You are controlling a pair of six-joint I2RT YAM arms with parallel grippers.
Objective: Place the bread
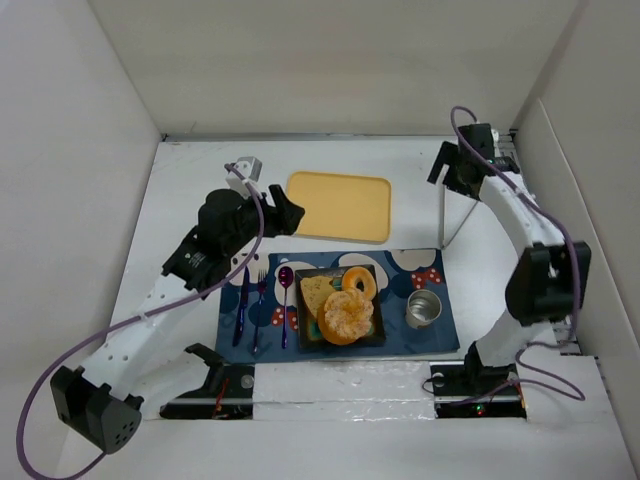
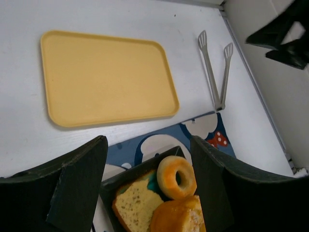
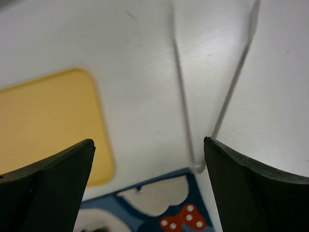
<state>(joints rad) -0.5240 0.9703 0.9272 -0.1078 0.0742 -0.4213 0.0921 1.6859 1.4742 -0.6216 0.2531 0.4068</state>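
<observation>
The bread lies on a black square plate (image 1: 372,336) on the blue placemat: a tan slice (image 1: 317,292), a golden ring bagel (image 1: 359,282) and a larger orange bun (image 1: 347,316). In the left wrist view the bagel (image 2: 177,177), the slice (image 2: 136,205) and the bun (image 2: 178,218) show between my fingers. My left gripper (image 1: 288,213) (image 2: 148,147) is open and empty, above the placemat's far edge, just behind the plate. My right gripper (image 1: 442,165) (image 3: 147,145) is open and empty, high above the metal tongs (image 1: 445,215).
An empty yellow tray (image 1: 338,205) (image 2: 104,77) (image 3: 48,121) lies behind the placemat (image 1: 440,335). The tongs (image 2: 215,72) (image 3: 186,96) lie right of it. A metal cup (image 1: 423,308) stands right of the plate. A blue knife (image 1: 243,305), a fork (image 1: 260,300) and a purple spoon (image 1: 286,295) lie left. White walls enclose the table.
</observation>
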